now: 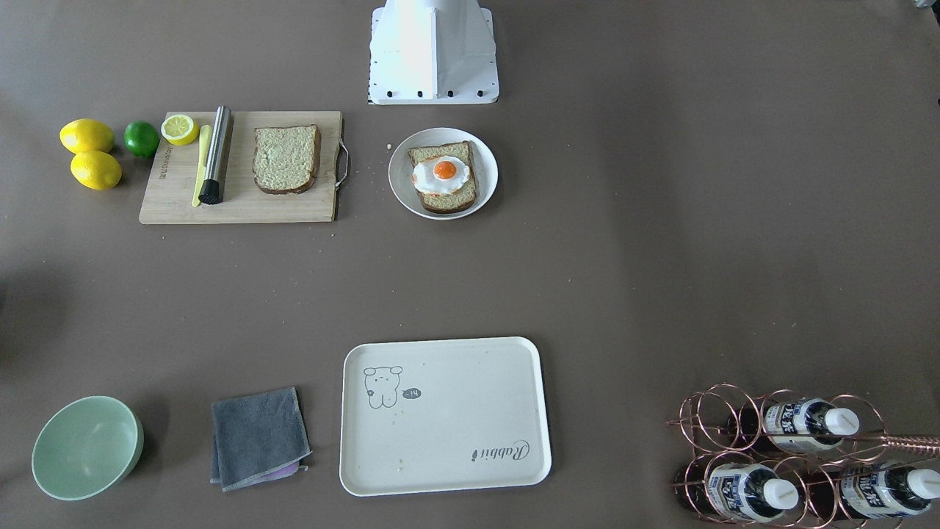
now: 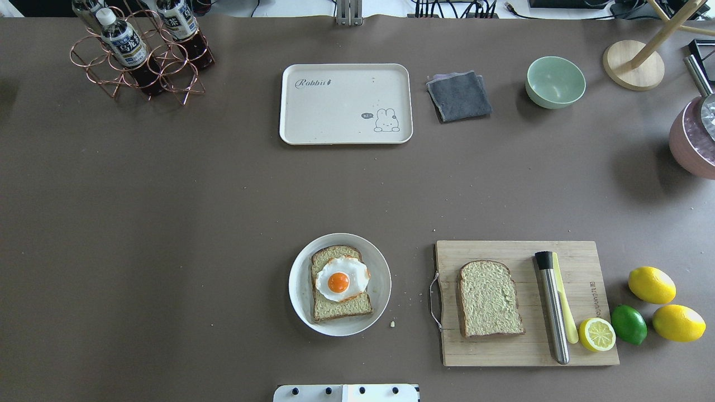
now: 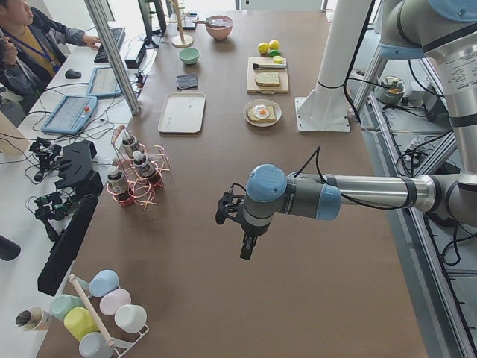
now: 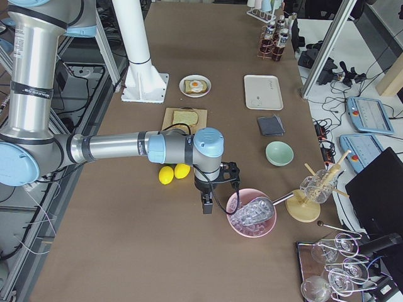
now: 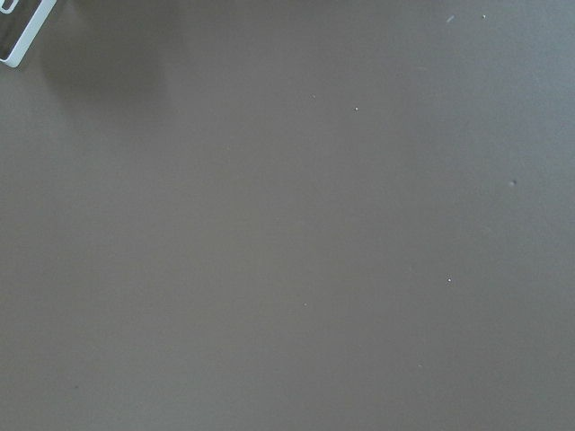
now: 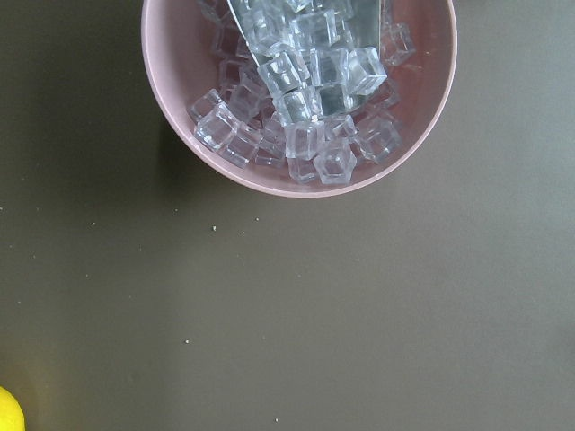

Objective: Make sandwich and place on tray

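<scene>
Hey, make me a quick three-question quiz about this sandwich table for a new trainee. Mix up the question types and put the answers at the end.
1. True or false: the cream-white rounded rectangular tray holds no bread yet.
2. Where does the bare square bread slice lie? A: on the wooden cutting board. B: on the folded grey cloth. C: in the pale green bowl.
3. What tops the other bread slice, on the round white plate?
Key: 1 true; 2 A; 3 a white, orange-yolked fried egg.
</scene>
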